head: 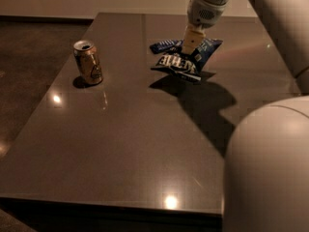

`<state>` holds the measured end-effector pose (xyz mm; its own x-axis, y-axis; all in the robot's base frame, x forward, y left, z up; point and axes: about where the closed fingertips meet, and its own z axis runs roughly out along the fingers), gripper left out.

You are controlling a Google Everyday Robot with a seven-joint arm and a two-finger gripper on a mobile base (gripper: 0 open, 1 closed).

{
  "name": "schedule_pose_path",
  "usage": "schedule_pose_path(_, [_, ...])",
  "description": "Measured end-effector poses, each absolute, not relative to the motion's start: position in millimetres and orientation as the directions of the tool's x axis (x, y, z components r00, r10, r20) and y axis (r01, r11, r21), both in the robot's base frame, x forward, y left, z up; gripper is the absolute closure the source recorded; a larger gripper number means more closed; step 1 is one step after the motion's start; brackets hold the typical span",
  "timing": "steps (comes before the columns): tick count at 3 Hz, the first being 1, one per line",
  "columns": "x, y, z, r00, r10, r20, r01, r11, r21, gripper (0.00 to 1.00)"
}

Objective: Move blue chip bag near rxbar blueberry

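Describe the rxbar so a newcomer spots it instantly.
On the dark table, look at the far side, right of the can. The end effector holds the chip bag there; the rxbar is the small flat blue wrapper peeking out behind it, can-side, much smaller, without big white lettering.

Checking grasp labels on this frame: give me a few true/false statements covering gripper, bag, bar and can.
1. The gripper is shut on the large crinkly dark-blue chip bag. True.
2. The small flat dark-blue bar wrapper lies right beside that bag. True.
3. The gold drink can lies on its side. False: the can stands upright on the dark table.
4. The bar wrapper touches the can. False: they are well apart.
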<state>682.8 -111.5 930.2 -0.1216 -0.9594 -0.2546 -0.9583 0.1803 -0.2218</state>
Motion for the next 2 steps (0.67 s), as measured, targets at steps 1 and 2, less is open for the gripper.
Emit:
schedule_pose_path(1, [711.4,-116.6,933.1,-0.157,-0.959,-0.235,-0.939,0.219,-0.266,1.00])
schedule_pose_path(2, [731.3,-123.6,936.9,-0.219,-0.949,-0.225,-0.904,0.284,-0.319,1.00])
